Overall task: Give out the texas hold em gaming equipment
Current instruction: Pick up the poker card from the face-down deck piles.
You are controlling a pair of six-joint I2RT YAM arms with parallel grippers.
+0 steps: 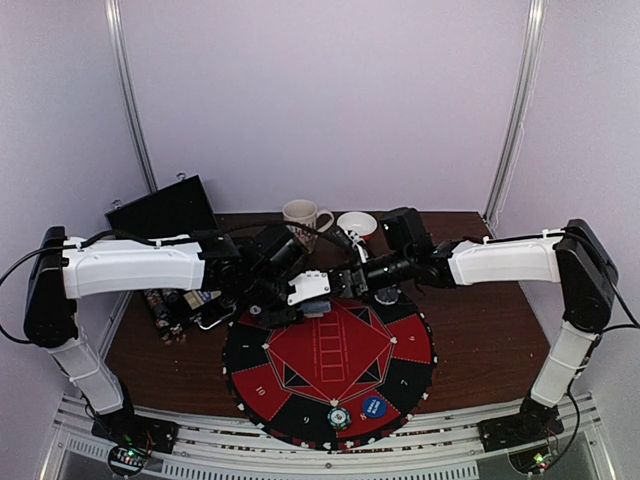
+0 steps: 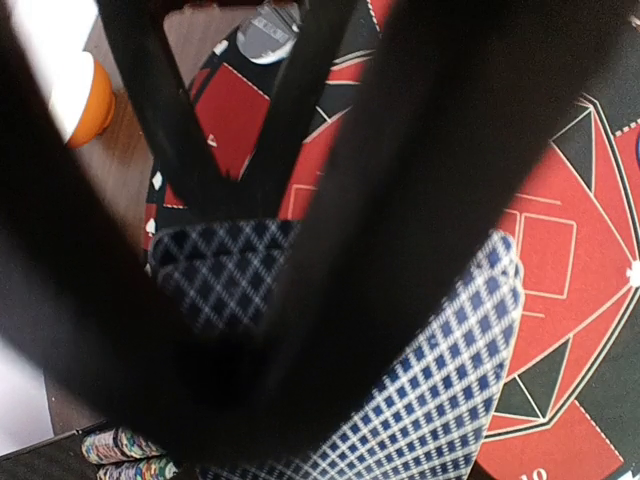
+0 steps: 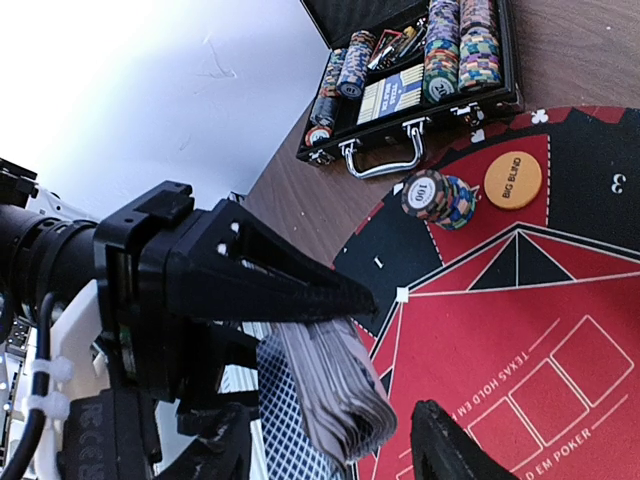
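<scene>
**Far left.** The black case lies open on the table. Its rows are filled with striped poker chips. Near the case, on the rim of the round mat, stands a short chip stack. The orange disc, lettered BIG BLIND, lies flat just beside it.

**Left gripper.** It is clamped on the deck of cards. The deck is held clear of the mat, over the far-left part of it, with the checked blue backs facing the left wrist camera. One finger lies along the top of the deck.

**Centre, far side of the table.** A mug and a bowl stand upright, near each other.

**Right gripper.** The jaws stand apart and hold nothing. One fingertip sits beside the end of the deck, with a visible gap between them.

**Near edge of the mat.** A short stack of chips stands on the felt. A blue disc lies flat just to its right.
</scene>
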